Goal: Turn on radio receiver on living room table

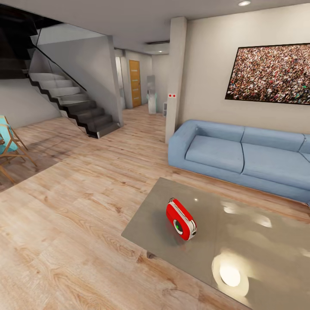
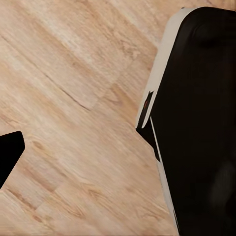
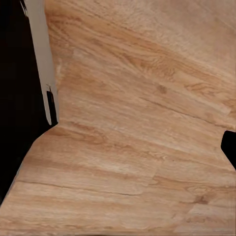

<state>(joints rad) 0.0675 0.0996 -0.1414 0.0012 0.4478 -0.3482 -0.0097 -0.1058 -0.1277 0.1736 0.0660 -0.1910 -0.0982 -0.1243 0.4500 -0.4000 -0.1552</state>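
The small red rounded radio receiver (image 1: 181,219) stands on the large low glossy grey-beige tabletop (image 1: 241,241), near its left end, well apart from the far edge. Behind the tabletop, a long light-blue sofa (image 1: 241,155) runs along the wall, under a large framed crowd picture (image 1: 271,73). Light wood plank floor (image 1: 73,215) spreads left of the tabletop. Farther back on the left rises a dark staircase (image 1: 73,103), with a wooden folding chair (image 1: 10,144) at the far left edge.

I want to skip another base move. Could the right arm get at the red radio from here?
Probably not yet. The radio stands well forward on the table, and the right wrist view looks down at the wood floor.
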